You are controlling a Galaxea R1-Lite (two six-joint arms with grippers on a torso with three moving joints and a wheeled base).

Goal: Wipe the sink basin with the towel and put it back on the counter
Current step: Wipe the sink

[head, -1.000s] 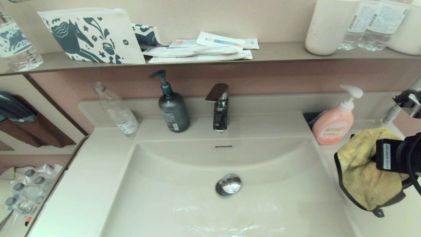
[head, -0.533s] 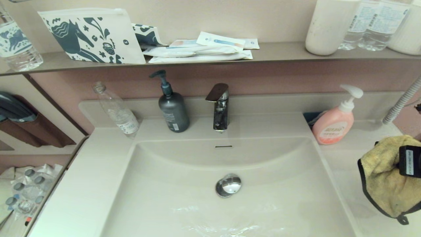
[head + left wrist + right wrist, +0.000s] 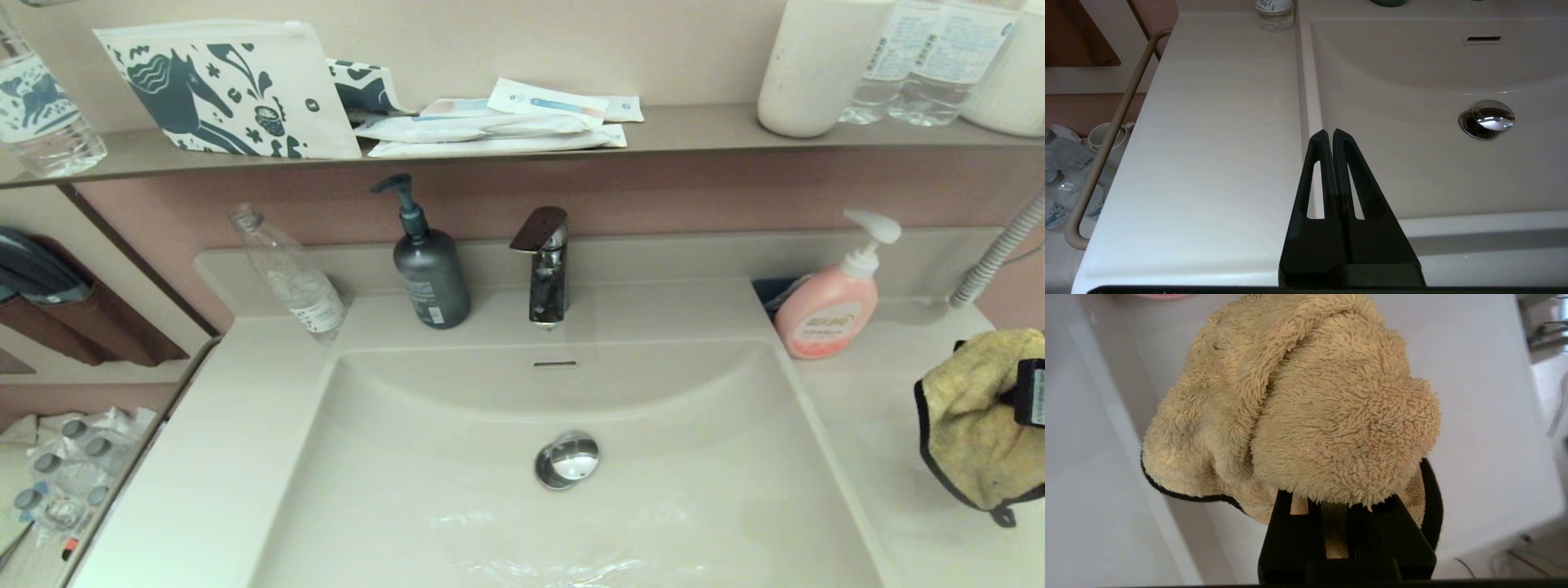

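Observation:
The mustard-yellow towel (image 3: 976, 420) with black trim hangs bunched over the right part of the counter (image 3: 865, 408), beyond the basin's right rim. My right gripper (image 3: 1030, 392) is shut on the towel (image 3: 1306, 404), and its fingertips (image 3: 1331, 490) are buried in the pile. Whether the towel's lower edge touches the counter I cannot tell. The cream-white sink basin (image 3: 457, 490) lies in the middle, with its chrome drain plug (image 3: 566, 460) and overflow slot (image 3: 555, 363). My left gripper (image 3: 1329, 132) is shut on nothing, low over the basin's left rim (image 3: 1302, 102).
A pink soap dispenser (image 3: 829, 306) stands behind the right counter, close to the towel. A grey hose (image 3: 992, 253) runs down at the far right. The faucet (image 3: 543, 265), a grey pump bottle (image 3: 429, 269) and a leaning clear bottle (image 3: 290, 273) line the back edge.
My right gripper has carried the towel to the right, from beside the basin's right rim to further out over the right counter. The left arm has not moved.

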